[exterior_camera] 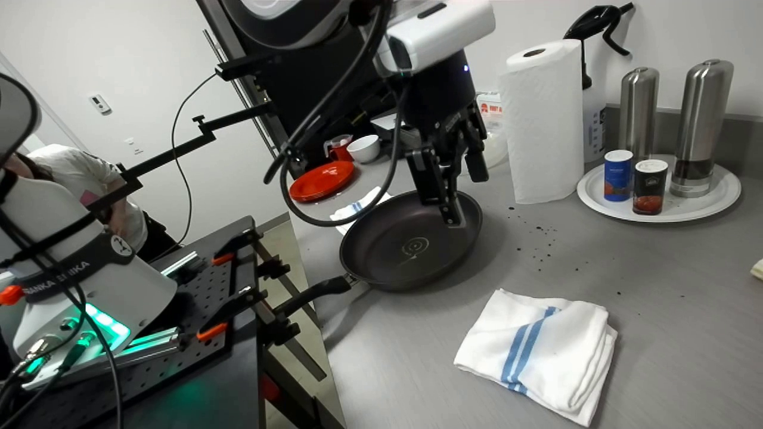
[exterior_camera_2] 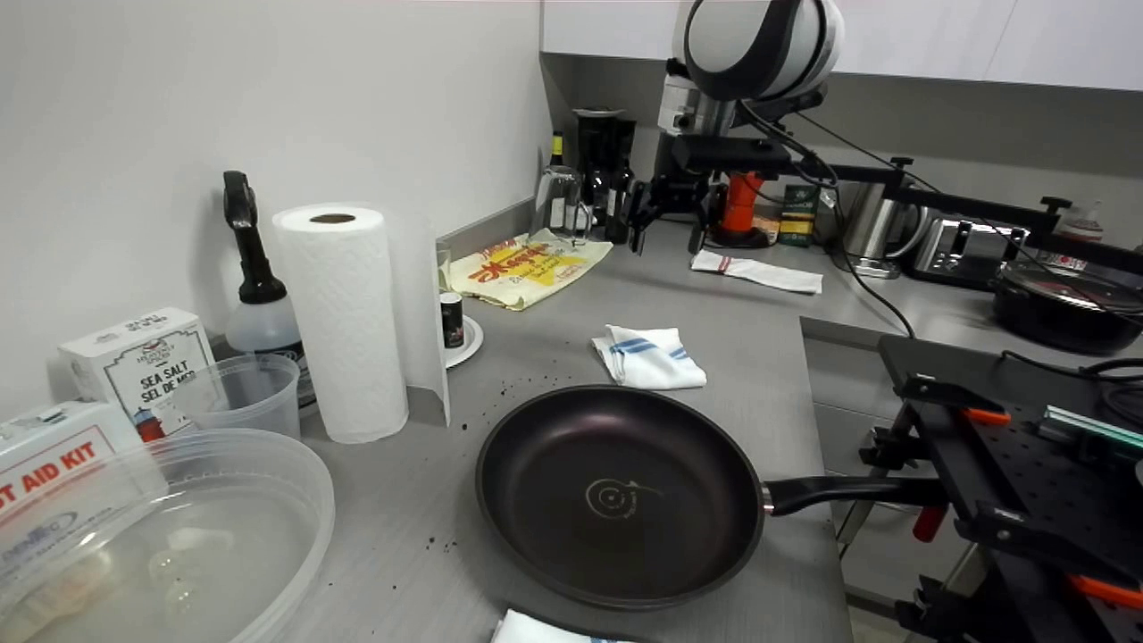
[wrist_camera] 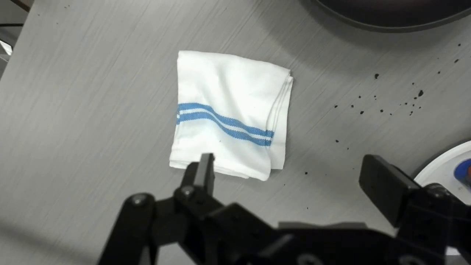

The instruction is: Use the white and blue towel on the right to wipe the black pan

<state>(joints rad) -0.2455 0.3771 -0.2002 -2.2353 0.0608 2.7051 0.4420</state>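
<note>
The folded white towel with blue stripes (exterior_camera: 495,351) lies flat on the counter beside the pan. It also shows in an exterior view (exterior_camera_2: 656,371) and in the wrist view (wrist_camera: 232,82). The black pan (exterior_camera: 387,262) lies on the counter with its inside up; it also shows in an exterior view (exterior_camera_2: 554,536), and its rim shows in the wrist view (wrist_camera: 395,25). My gripper (exterior_camera: 468,195) is raised above the counter, open and empty. It also shows in an exterior view (exterior_camera_2: 666,243). In the wrist view my gripper (wrist_camera: 289,160) has its fingers wide apart, the left one overlapping the towel's near edge.
Another blue-striped white towel (exterior_camera: 347,215) lies past the pan. A paper towel roll (exterior_camera: 542,131) and a white plate (exterior_camera: 667,211) with shakers and mills stand by the wall. A clear tub (exterior_camera_2: 304,554) stands near the pan. Dark crumbs (wrist_camera: 382,110) dot the counter.
</note>
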